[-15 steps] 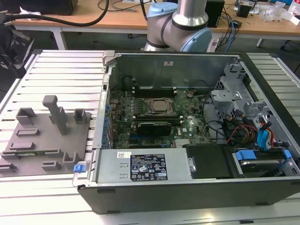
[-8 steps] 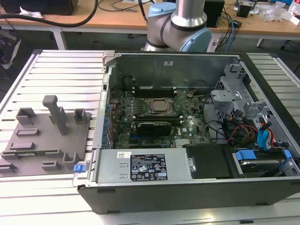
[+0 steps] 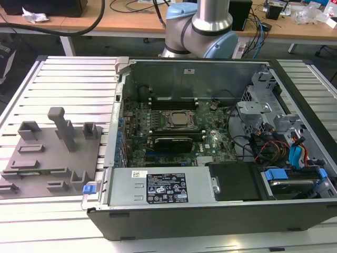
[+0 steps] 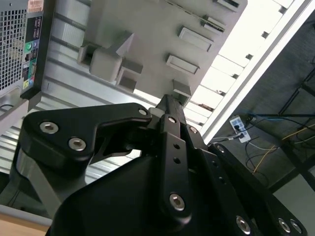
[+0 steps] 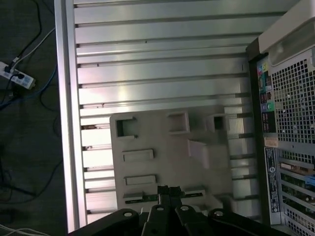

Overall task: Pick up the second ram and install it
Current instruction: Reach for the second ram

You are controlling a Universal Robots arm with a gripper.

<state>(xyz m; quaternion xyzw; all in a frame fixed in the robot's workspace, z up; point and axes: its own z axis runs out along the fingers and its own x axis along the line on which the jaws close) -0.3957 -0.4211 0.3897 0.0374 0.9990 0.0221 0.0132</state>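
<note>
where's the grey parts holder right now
The grey parts holder lies on the slatted aluminium table at the exterior view's left, beside the open computer case; in both wrist views the gripper hangs above it.

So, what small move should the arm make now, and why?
I would probably lower the gripper slightly: it hangs over the grey holder, right by the second ram, which lies in a holder slot.
</note>
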